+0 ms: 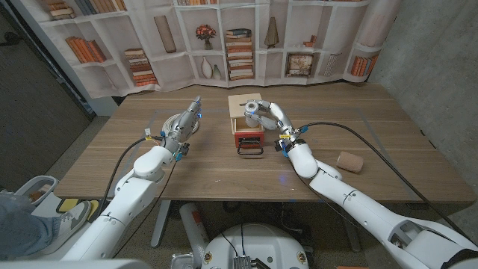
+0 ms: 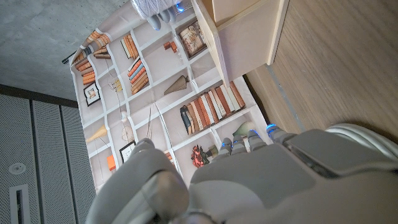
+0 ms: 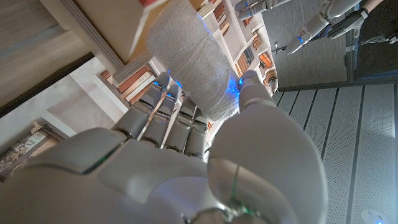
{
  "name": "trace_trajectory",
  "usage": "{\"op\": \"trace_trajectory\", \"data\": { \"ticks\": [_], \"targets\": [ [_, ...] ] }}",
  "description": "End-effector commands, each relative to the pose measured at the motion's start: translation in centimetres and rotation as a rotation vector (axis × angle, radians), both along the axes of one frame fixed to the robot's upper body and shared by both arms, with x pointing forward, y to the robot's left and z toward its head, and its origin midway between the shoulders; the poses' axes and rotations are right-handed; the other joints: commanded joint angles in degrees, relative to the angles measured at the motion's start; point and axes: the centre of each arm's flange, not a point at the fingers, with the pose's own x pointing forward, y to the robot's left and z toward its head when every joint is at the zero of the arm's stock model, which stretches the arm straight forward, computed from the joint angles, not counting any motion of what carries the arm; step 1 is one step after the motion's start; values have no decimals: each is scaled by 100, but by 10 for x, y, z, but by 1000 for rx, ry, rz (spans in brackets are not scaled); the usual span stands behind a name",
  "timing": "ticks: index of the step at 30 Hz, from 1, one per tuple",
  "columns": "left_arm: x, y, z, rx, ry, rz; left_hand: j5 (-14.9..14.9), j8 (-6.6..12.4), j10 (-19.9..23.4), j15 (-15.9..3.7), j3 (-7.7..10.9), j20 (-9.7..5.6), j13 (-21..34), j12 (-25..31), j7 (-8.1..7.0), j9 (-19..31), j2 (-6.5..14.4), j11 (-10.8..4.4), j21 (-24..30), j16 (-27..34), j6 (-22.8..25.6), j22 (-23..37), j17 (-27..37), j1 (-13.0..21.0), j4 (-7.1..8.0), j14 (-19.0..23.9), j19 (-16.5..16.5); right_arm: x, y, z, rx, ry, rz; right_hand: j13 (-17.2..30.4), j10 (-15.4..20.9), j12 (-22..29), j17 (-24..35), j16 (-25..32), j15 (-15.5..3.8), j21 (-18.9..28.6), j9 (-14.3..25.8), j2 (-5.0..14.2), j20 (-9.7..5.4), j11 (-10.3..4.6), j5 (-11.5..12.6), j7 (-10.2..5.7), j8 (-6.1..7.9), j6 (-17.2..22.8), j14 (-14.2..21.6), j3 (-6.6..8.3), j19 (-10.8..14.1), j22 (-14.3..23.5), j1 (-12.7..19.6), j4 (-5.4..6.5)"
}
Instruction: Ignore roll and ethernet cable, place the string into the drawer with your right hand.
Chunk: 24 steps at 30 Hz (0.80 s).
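Table [image 1: 388, 127] of brown wood spans the head view, with a bookshelf backdrop [image 1: 224, 37] hanging behind it. At left of centre, the left hand [image 1: 185, 123] reaches up the frame with its fingers stretched out over a coil of pale ethernet cable [image 1: 173, 122]; whether they touch or grip the coil I cannot tell. In the left wrist view the left hand [image 2: 249, 180] shows its back, fingertips pointing at the backdrop. Just right of the coil, in the middle of the frame, stands a small drawer unit [image 1: 248, 127] with a light wooden top, a red front and a black handle; the drawer looks pulled out toward the bottom of the frame. Above the unit's right side, the right hand [image 1: 267, 113] holds the spool of grey string [image 1: 252, 109], fingers wrapped round it. The right wrist view confirms this: the right hand [image 3: 186, 162] clasps the string [image 3: 193, 56] between thumb and fingers, close beside the wooden unit's edge. Farther right, near the table's lower right, lies a brown roll [image 1: 349, 161], well apart from both hands
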Motion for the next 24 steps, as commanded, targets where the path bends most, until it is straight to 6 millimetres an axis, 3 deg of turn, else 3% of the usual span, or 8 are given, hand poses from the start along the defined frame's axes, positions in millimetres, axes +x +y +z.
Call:
{"op": "trace_trajectory", "data": {
  "ticks": [1, 2, 14, 24],
  "targets": [
    [0, 0, -1, 2, 0, -5, 24, 11, -169, 36, -38, 41, 14, 11, 2, 31, -14, -15, -10, 16, -71, 18, 22, 81, 10, -454, -783, -1, 1, -2, -24, 19, 0, 23, -226, -48, 8, 35, -30, -15, 28, -37, 61, 15, 42, -337, -29, 86, -97, -46, -100, 17, -223, 49],
    [0, 0, -1, 3, 1, -5, 24, 10, -164, 35, -40, 43, 14, 13, -4, 31, -13, -12, -10, 17, -72, 18, 22, 82, 10, -451, -785, -1, 1, -2, -25, 20, 2, 24, -271, -51, 8, 31, -13, -16, 30, -44, 76, 66, 45, -328, -30, 44, -129, -56, -121, 17, -244, 56],
    [3, 1, -1, 8, 6, -14, 24, 9, -162, 37, -55, 55, 14, 14, -9, 31, -8, -16, -9, 17, -75, 18, 22, 91, 10, -452, -787, 0, 3, -5, -41, 42, -8, 25, -327, -35, 9, 42, 39, -20, 32, -49, 127, 31, 58, -328, -9, 0, -154, -68, -180, 16, -280, 67],
    [5, -2, 0, 11, 7, -16, 24, 10, -163, 40, -68, 60, 14, 13, -8, 31, -3, -11, -7, 18, -71, 18, 22, 97, 11, -450, -785, 0, 3, -4, -57, 48, -19, 30, -736, -71, 10, 4, 259, -58, 35, -57, 302, 52, 93, -407, -34, -317, -476, -85, -464, 15, -339, 72]
  ]
}}
